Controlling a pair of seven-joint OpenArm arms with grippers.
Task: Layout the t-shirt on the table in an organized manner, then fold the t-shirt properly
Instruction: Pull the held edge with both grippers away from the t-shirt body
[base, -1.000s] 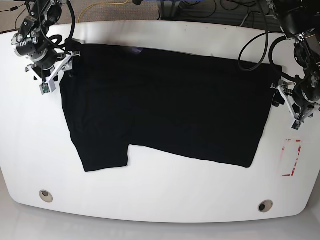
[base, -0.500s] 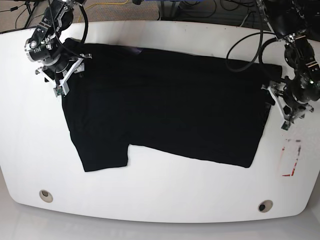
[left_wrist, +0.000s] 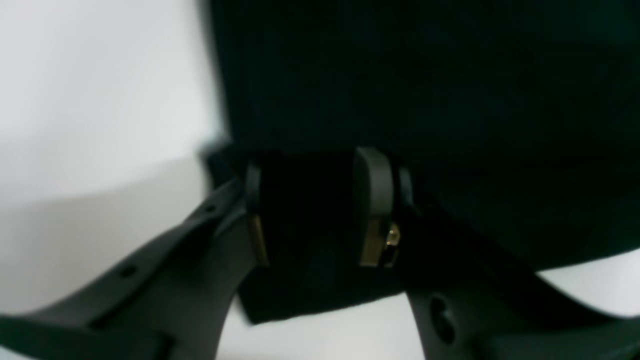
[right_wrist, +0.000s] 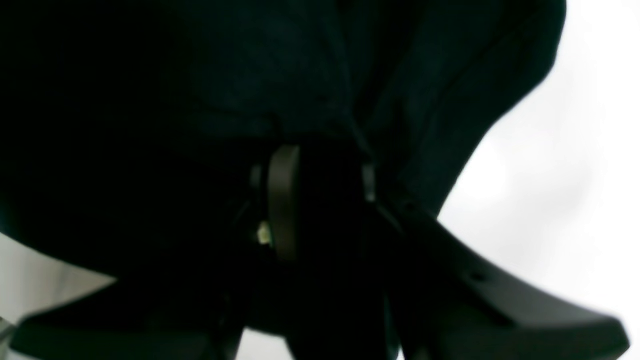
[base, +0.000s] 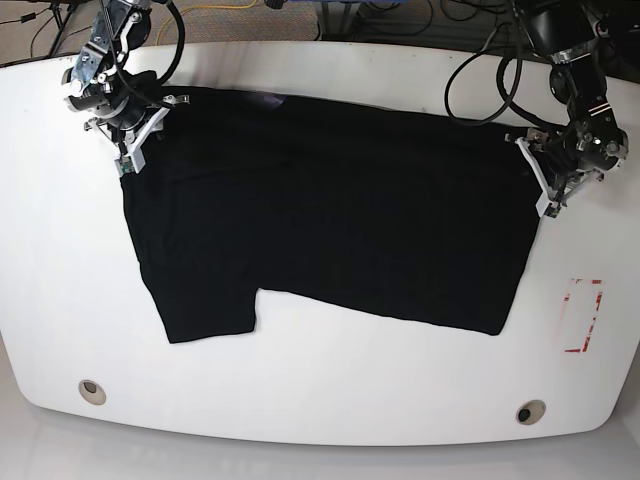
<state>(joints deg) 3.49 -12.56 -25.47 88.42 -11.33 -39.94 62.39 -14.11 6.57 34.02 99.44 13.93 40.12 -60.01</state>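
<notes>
Your black t-shirt (base: 330, 215) lies spread on the white desk (base: 320, 395), plain side up, long axis running across the base view from one arm to the other. Each tool sits right at its own far corner: the right tool (base: 135, 135) at the base view's upper left, the left tool (base: 535, 175) at the upper right edge. The wrist views show dark cloth between both sets of jaws, so the left tool (left_wrist: 320, 200) and right tool (right_wrist: 322, 195) each look clenched on the t-shirt, though blur leaves that a judgement. From both grips the body of the t-shirt lies toward the near edge. One sleeve (base: 205, 300) juts nearward. The red-and-white tape rectangle (base: 583, 315) and two grommet holes (base: 92, 390) sit well apart; nothing blocks you.
</notes>
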